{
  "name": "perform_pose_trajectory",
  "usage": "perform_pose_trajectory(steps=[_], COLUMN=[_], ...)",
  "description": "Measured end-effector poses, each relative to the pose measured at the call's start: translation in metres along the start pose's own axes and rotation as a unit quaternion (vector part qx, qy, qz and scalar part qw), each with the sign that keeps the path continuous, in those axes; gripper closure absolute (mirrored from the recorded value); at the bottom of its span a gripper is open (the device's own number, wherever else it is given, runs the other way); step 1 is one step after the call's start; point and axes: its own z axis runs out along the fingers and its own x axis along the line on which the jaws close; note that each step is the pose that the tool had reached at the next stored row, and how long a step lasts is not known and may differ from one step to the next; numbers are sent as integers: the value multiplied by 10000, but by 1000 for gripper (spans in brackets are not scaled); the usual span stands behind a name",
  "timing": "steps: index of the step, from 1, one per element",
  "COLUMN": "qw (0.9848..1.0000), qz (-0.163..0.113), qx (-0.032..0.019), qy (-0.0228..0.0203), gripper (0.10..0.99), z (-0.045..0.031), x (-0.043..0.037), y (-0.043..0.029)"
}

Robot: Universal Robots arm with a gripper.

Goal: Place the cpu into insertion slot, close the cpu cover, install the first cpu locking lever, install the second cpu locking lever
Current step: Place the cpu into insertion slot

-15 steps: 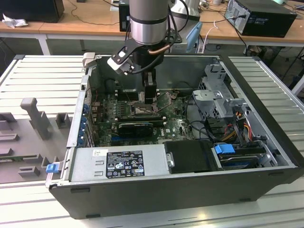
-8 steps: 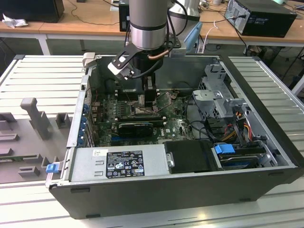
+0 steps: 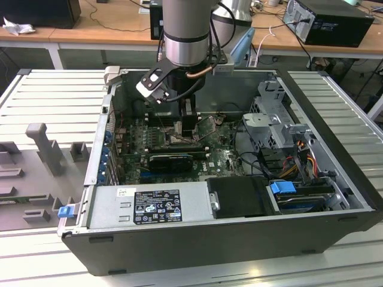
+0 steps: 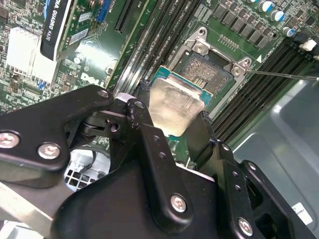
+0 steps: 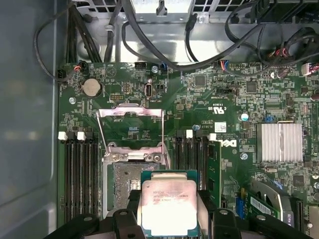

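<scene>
Pincer (image 5: 168, 219) pinching the cpu (image 5: 167, 196) at the insertion slot's (image 5: 124, 181) edge — cpu cover (image 5: 130, 111) swung open, memory slots (image 5: 79, 174) flanking.

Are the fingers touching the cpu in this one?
Touching. In the second wrist view the fingers clamp opposite edges of the cpu, with no gap showing.

The cpu (image 5: 168, 199) shows a pale silvery face edged in green, and the pincer (image 5: 168, 210) is black. The insertion slot (image 5: 124, 180) is dark grey with a silvery rim, and the cpu cover (image 5: 130, 112) is bare silver. The circuit board (image 5: 209, 94) is green and the memory slots (image 5: 79, 174) are black.
</scene>
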Motion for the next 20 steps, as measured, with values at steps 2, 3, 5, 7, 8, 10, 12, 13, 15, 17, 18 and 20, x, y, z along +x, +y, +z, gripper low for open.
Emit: perform_pose_trajectory(steps=[2, 3, 5, 7, 8, 10, 12, 13, 15, 17, 18, 20], qw=[10000, 10000, 10000, 10000, 10000, 10000, 10000, 10000, 10000, 10000, 10000, 10000], qz=[-2, -3, -1, -2, -3, -3, -3, -3, -3, -5, -5, -6], qx=[1, 1, 1, 3, 4, 5, 5, 5, 6, 6, 5, 6], qy=[0, 0, 0, -1, 0, -1, 0, 1, -1, 0, 0, -1], gripper=[557, 557, 557, 557, 557, 557, 557, 557, 557, 557, 557, 557], z=[20, 36, 77, 107, 121, 135, 159, 177, 209, 249, 264, 294], x=[2, 3, 11, 47, 76, 110, 144, 156, 171, 183, 191, 212], y=[0, -2, -5, -4, -1, 1, 1, 0, -2, -5, -6, -21])
